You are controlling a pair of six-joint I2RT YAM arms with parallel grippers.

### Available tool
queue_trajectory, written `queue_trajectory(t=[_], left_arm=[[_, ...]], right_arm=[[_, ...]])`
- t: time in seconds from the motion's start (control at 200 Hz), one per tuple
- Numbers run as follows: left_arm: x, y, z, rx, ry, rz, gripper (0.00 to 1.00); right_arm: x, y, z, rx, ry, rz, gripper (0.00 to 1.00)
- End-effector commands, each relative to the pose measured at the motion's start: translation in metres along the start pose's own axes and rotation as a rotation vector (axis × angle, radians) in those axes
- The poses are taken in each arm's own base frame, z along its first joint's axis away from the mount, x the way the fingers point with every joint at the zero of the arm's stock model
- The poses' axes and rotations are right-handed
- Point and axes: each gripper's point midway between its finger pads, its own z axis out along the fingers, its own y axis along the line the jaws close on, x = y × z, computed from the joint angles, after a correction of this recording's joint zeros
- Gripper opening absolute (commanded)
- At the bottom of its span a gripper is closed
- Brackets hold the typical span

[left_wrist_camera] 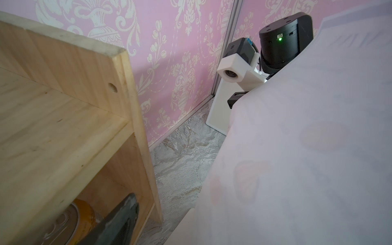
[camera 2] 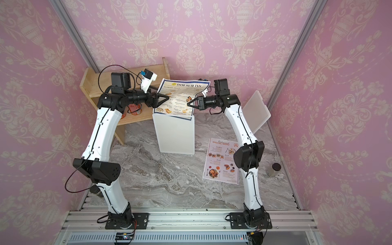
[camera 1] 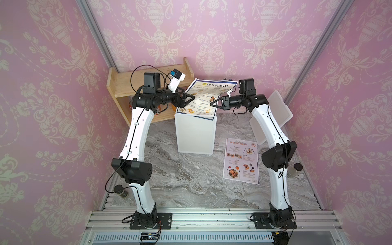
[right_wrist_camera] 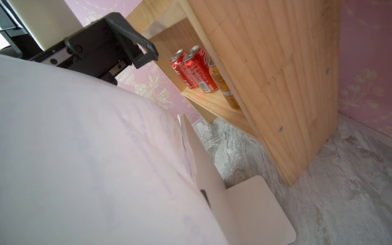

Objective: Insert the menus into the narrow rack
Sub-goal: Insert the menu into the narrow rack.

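In both top views, the blue menu at 12 o'clock is pinched by the right gripper, steadying it in the rack; the left gripper is released.

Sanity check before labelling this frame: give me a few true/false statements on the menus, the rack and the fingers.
1. The blue menu has its lower end in the white rack. True.
2. The orange-headed menu is in the rack too. False: it lies flat on the table, beside the rack.
3. The left fingers are clamped on the blue menu. False: they stand open at its edge.
4. The right fingers pinch the blue menu's other edge. True.
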Motion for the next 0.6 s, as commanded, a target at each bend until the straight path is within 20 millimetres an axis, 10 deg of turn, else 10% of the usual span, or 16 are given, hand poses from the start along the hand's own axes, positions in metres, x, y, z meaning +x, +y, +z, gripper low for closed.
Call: queue_trajectory(t=[0.0, 0.595], left_arm=[[0.015, 0.007, 0.008, -0.013, 0.045, 0.002, 0.87], [0.032, 0.015, 0.004, -0.042, 0.088, 0.002, 0.88]], right_arm=[[-0.008, 0.016, -0.012, 0.013, -0.012, -0.05, 0.0], [0.002, 0.01, -0.012, 0.054, 0.019, -0.064, 0.0]])
